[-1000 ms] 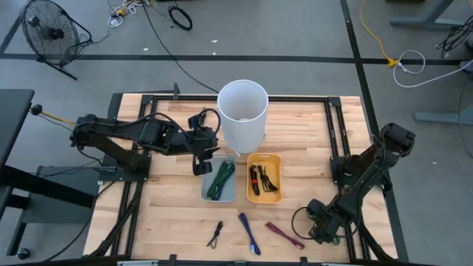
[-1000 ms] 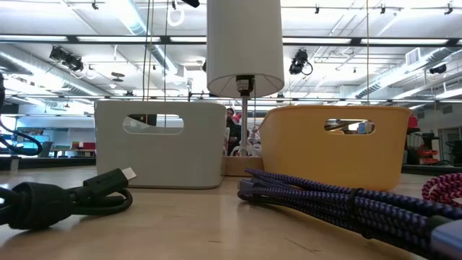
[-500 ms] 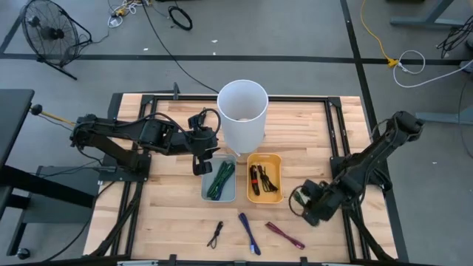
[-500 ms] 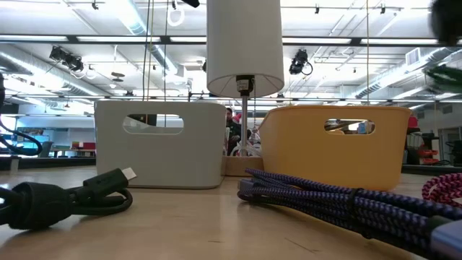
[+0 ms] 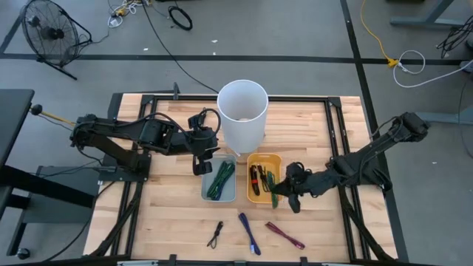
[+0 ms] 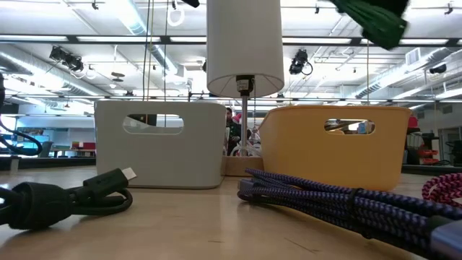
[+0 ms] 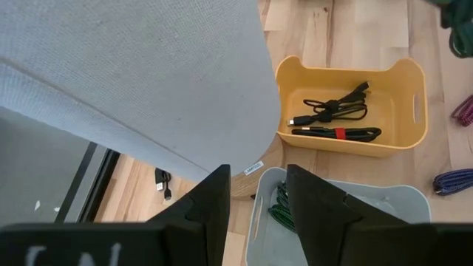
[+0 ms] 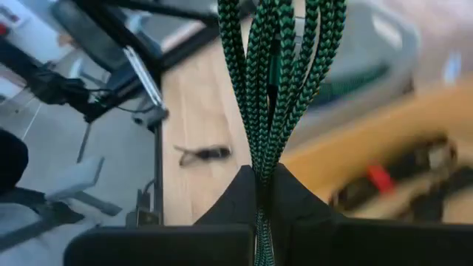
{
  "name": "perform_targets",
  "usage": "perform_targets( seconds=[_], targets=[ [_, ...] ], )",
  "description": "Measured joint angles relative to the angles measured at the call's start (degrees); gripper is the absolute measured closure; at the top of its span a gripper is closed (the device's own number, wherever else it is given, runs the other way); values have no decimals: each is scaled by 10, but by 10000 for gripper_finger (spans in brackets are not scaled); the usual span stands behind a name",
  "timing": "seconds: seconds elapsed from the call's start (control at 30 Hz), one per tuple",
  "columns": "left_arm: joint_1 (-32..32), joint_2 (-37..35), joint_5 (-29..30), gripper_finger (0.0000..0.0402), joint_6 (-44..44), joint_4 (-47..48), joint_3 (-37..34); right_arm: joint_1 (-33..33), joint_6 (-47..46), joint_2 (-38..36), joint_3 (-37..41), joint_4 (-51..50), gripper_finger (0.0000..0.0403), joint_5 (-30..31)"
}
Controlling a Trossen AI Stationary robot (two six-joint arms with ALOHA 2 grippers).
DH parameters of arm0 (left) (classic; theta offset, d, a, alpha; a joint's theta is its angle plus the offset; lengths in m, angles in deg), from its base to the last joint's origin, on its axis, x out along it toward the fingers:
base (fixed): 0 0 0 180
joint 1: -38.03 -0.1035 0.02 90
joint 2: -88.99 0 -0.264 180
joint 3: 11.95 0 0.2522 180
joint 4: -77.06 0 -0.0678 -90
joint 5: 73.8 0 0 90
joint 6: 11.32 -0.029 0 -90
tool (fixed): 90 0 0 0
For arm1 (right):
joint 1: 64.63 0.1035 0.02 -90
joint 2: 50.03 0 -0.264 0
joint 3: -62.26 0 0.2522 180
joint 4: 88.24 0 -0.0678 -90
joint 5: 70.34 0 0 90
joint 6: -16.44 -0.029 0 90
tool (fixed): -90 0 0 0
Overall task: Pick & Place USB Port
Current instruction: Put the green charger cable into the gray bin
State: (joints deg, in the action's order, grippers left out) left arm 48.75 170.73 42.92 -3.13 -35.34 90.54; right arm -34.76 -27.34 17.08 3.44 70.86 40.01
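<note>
We see the right gripper (image 5: 284, 191), clenched on a green braided cable (image 8: 284, 81), newly swung over the yellow bin's (image 5: 276, 159) edge, while the left gripper (image 5: 200, 164) waits released.

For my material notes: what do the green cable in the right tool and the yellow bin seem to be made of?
Green cable: apparently braided fabric sleeving, matte, judging by its woven herringbone pattern. Yellow bin: probably moulded plastic, smooth with a slight sheen, rounded corners and a cut-out handle.

No text, label, brand, number or sign can be read on any object in these views; small markings stay illegible.
</note>
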Motion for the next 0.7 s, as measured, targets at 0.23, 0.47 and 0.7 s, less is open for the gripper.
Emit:
perform_targets(
  seconds=[0.23,0.47,0.7],
  targets=[
    [0,0,0,264,-7,-27,0,-22,175,0,0,136,398,37],
    [0,0,-90,264,-64,-165,0,-22,334,0,0,255,398,47],
    [0,33,-141,264,-69,-239,0,-22,416,0,0,289,398,53]
  ],
)
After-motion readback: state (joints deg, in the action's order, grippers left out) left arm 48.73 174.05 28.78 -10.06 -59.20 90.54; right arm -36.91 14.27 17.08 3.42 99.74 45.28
